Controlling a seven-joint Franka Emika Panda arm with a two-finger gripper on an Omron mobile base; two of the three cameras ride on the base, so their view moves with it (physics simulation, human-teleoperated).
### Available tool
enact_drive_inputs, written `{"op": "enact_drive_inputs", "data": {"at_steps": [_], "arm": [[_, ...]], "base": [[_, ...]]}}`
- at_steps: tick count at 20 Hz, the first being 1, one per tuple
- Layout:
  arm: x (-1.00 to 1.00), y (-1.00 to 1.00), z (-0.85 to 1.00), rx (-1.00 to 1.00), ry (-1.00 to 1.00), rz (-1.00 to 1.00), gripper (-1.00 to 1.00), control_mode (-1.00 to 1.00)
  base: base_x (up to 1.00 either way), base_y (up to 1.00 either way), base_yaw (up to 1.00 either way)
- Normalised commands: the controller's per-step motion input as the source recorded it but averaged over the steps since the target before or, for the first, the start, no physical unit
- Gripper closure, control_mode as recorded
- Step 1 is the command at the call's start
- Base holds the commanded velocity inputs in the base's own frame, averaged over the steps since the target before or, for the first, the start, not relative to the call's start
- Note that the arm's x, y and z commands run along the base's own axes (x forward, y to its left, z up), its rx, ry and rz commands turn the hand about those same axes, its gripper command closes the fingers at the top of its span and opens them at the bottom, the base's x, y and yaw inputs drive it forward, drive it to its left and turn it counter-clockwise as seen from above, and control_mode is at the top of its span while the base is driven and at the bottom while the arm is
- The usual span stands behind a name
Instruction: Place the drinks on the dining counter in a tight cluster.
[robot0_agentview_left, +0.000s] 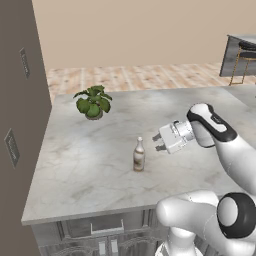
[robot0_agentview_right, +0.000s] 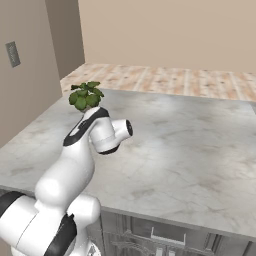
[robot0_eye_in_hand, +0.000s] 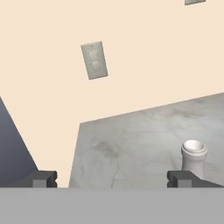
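A slim brown-and-white drink bottle (robot0_agentview_left: 139, 155) stands upright on a grey marbled top (robot0_agentview_left: 90, 165) over cabinet drawers, near its front edge. My gripper (robot0_agentview_left: 159, 141) hovers just right of the bottle at about cap height, pointing left, open and holding nothing. In the hand view the bottle's pale top (robot0_eye_in_hand: 194, 155) rises just above the right fingertip (robot0_eye_in_hand: 181, 178), not between the jaws; the gripper (robot0_eye_in_hand: 113, 179) looks over the marbled top toward a beige wall. Far back right, a slab top with a bar stool looks like the dining counter (robot0_agentview_left: 242, 36).
A potted green plant (robot0_agentview_left: 93, 102) (robot0_agentview_right: 85, 96) stands at the back left of the marbled top. A shaded wall borders its left side. A wall outlet plate (robot0_eye_in_hand: 94, 60) hangs on the beige wall. A black bar stool (robot0_agentview_left: 245, 55) stands far right.
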Motion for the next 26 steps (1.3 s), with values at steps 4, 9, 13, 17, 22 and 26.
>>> {"op": "enact_drive_inputs", "data": {"at_steps": [4, 9, 13, 17, 22, 26], "arm": [[0.00, 0.04, -0.09, 0.00, 0.00, 0.00, -1.00, -1.00], [0.00, -0.02, -0.06, 0.00, 0.00, 0.00, -1.00, -1.00], [0.00, -0.01, -0.11, 0.00, 0.01, 0.00, -1.00, -1.00], [0.07, 0.00, -0.22, 0.00, 0.03, 0.00, -1.00, -1.00], [0.07, -0.02, -0.16, 0.00, 0.04, 0.00, -1.00, -1.00], [0.06, 0.00, -0.04, 0.00, 0.06, 0.00, -1.00, -1.00]], "base": [[0.00, 0.00, 0.00], [0.00, 0.00, 0.00], [0.00, 0.00, 0.00], [0.00, 0.00, 0.00], [0.00, 0.00, 0.00], [0.00, 0.00, 0.00]]}}
